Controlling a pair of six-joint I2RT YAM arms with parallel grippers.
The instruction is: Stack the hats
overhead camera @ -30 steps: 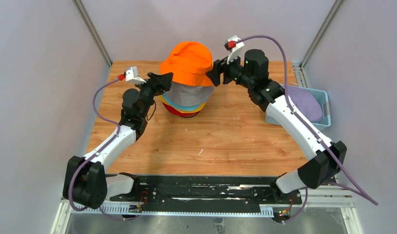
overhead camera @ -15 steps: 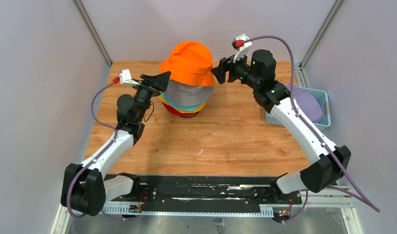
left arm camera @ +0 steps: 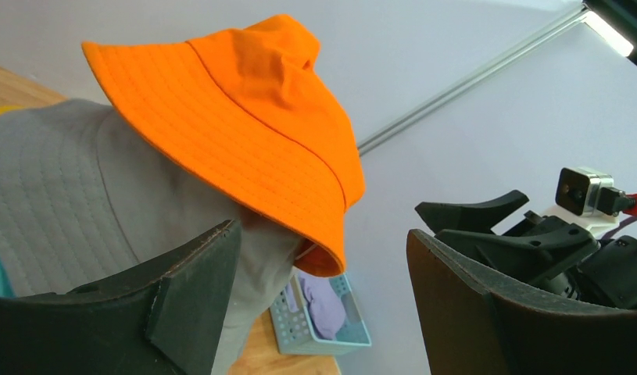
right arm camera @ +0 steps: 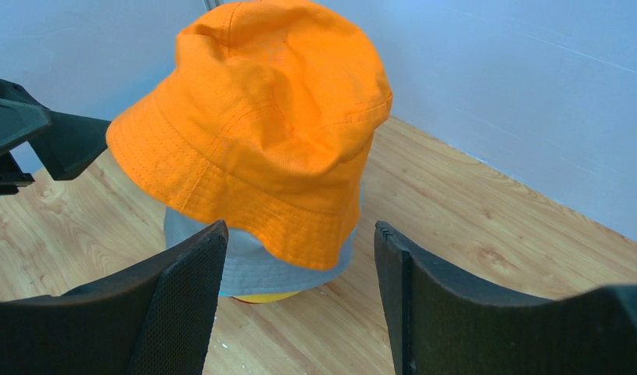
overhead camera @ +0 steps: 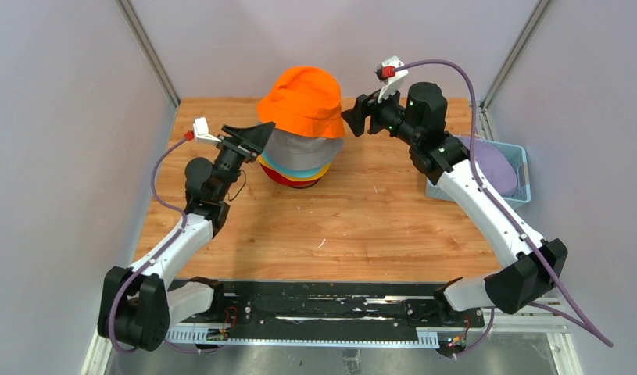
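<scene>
Right fingers (overhead camera: pixel 352 119), spread and empty, farther from the orange hat (overhead camera: pixel 307 98) than before; left fingers (overhead camera: pixel 251 134) likewise spread.

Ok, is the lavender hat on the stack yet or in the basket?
In the basket: the lavender hat lies inside the light blue basket; the orange hat tops the stack.

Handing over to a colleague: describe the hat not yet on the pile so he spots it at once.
At the right edge of the wooden table sits a light blue basket. The lavender hat lies inside it, the only hat apart from the orange-topped pile.
</scene>
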